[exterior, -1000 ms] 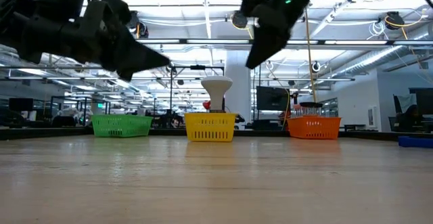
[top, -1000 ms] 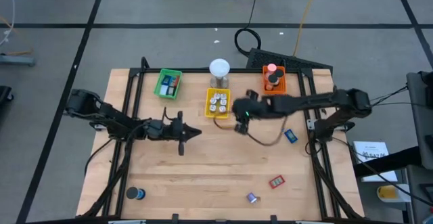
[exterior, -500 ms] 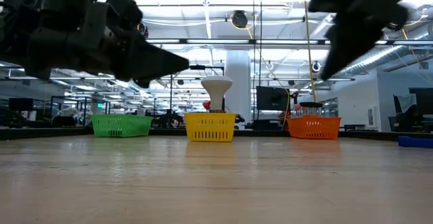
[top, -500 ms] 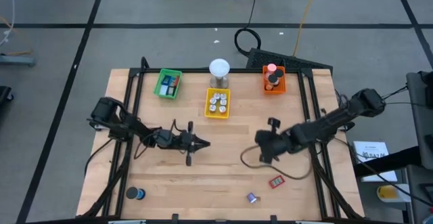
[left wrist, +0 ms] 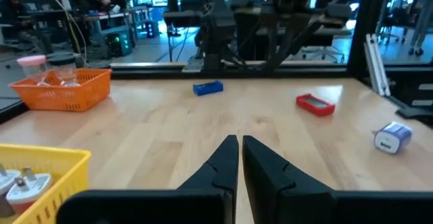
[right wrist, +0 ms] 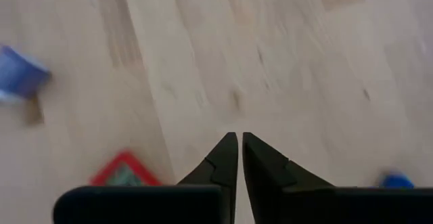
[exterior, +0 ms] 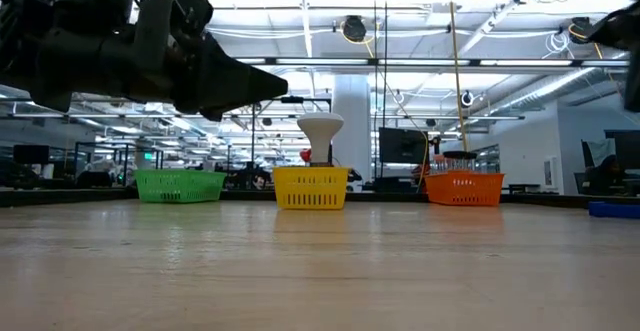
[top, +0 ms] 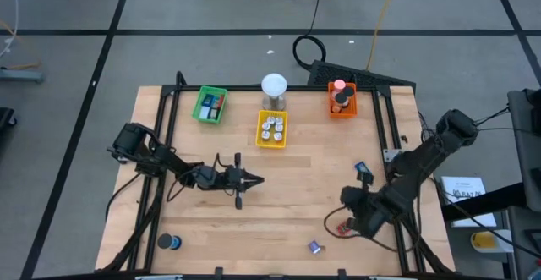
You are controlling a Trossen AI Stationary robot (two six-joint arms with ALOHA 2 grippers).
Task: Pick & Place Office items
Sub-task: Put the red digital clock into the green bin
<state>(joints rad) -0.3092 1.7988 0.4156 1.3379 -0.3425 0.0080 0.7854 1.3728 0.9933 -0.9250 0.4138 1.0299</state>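
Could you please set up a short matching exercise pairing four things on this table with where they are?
Things:
1. green tray
2. orange tray
3. red item
4. black roll

Places:
A. back right of the table
B. front left corner
C. back left of the table
D. front right, next to the right gripper

Pairs: 1-C, 2-A, 3-D, 4-B

Along the far edge of the wooden tabletop (top: 279,187) stand green tray (top: 210,106), yellow tray (top: 271,129), orange tray (top: 341,99) and a white-domed cylinder (top: 274,88).
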